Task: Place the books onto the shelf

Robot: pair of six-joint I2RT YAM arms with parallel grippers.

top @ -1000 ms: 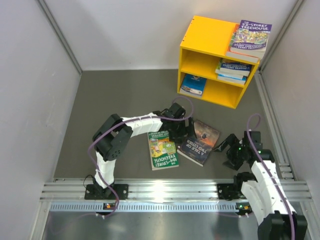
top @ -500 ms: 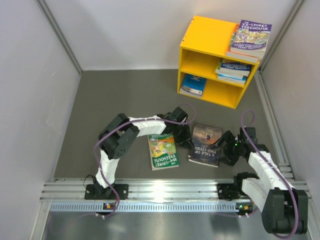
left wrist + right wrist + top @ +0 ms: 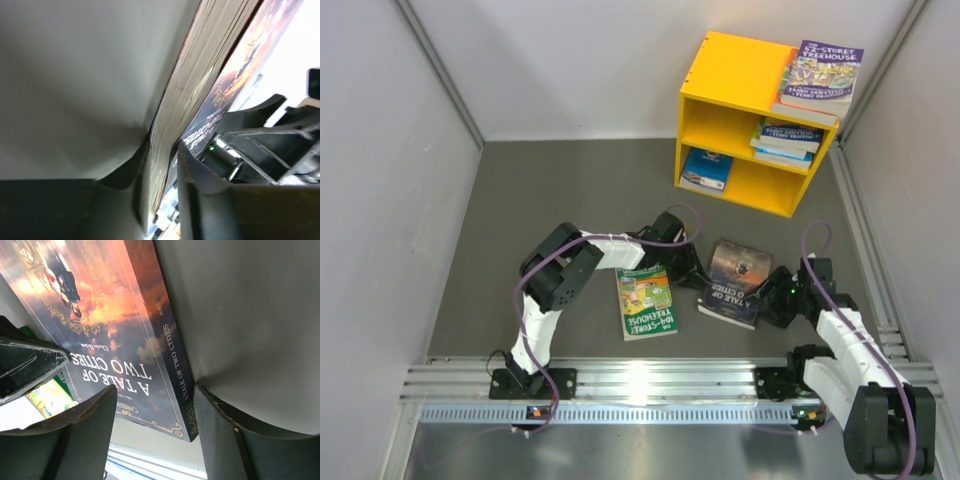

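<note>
I'm working in a robotics lab test cell. Bare white panel walls (image 3: 570,60) in aluminium framing (image 3: 435,70) box in a grey matte surface (image 3: 550,190). An extruded metal rail (image 3: 660,382) along its near edge carries both arm bases. A yellow shelf (image 3: 730,65) stands as a staged prop.

L arm (image 3: 552,290): base at near edge of table (image 3: 550,200), left part; upper link rises to a sharp elbow; forearm runs right toward table centre, low over the surface
L wrist: tipped down and rolled sideways; cable loops over it
L gripper (image 3: 692,272): jaws almost together, pinching the page edge of the dark book (image 3: 735,283); one finger (image 3: 200,195) on cover side, other underneath
R arm (image 3: 845,345): base at near edge, right part; leans fwd and left; short reach, elbow tucked
R gripper (image 3: 775,298): low, facing L gripper; jaws apart; fingers (image 3: 75,440) astride the book's spine corner; contact unclear
</note>
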